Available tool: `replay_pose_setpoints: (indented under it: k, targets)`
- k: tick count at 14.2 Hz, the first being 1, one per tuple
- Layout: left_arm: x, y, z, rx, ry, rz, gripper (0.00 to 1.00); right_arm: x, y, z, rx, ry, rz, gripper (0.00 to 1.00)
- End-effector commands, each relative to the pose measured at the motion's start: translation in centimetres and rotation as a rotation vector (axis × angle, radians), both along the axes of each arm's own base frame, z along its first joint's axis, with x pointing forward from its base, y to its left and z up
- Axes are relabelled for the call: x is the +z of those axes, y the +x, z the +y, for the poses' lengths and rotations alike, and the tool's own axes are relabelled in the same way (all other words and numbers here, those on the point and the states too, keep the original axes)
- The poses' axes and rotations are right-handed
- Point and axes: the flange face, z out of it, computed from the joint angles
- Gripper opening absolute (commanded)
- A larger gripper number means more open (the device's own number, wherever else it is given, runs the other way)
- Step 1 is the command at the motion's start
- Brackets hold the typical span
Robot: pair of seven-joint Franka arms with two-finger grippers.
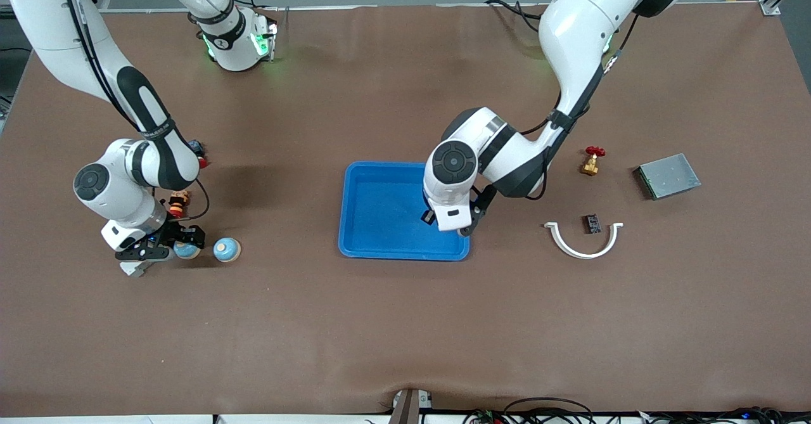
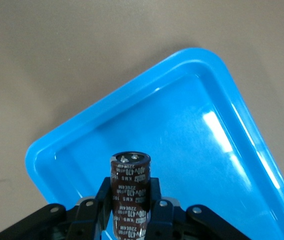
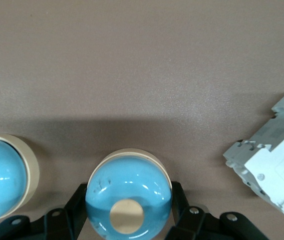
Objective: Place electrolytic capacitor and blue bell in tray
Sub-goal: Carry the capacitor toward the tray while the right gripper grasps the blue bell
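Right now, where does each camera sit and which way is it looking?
Front: high across the table, facing both arms, tray mid-table.
Left wrist: on the left arm over the tray; left gripper holds the capacitor.
Right wrist: low at the table; right gripper around a blue bell.
Shared: tray, front and left wrist.

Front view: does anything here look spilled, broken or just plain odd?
Nothing looks spilled or broken. The one oddity: two near-identical blue bells lie side by side. The right claw grips one blue bell; the second bell sits beside it. The left claw holds the capacitor over the tray.
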Motion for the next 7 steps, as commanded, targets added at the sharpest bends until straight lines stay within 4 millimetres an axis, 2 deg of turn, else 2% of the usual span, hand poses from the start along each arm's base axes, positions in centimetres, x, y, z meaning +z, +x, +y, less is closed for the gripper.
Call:
replay_pose_setpoints:
  k: [1, 4, 6, 7]
  targets:
    - [-1.6, -0.6, -0.2, -0.001, 0.038, -0.023, 0.00, 1.8, -0.6, 0.5, -0.019, 0.043, 0.079, 0.00]
    - [-2.4, -1.3, -0.4, -0.004, 0.043, -0.016, 0.00, 6.5, -0.7, 4.5, -0.106, 0.080, 0.165, 0.00]
    - [-3.0, -1.8, -0.5, -0.011, 0.048, -0.011, 0.00, 8.0, -0.7, 7.7, -0.154, 0.081, 0.174, 0.00]
    - [-3.5, -2.0, -0.6, -0.014, 0.045, -0.012, 0.00, 8.8, -0.7, 9.8, -0.186, 0.082, 0.169, 0.00]
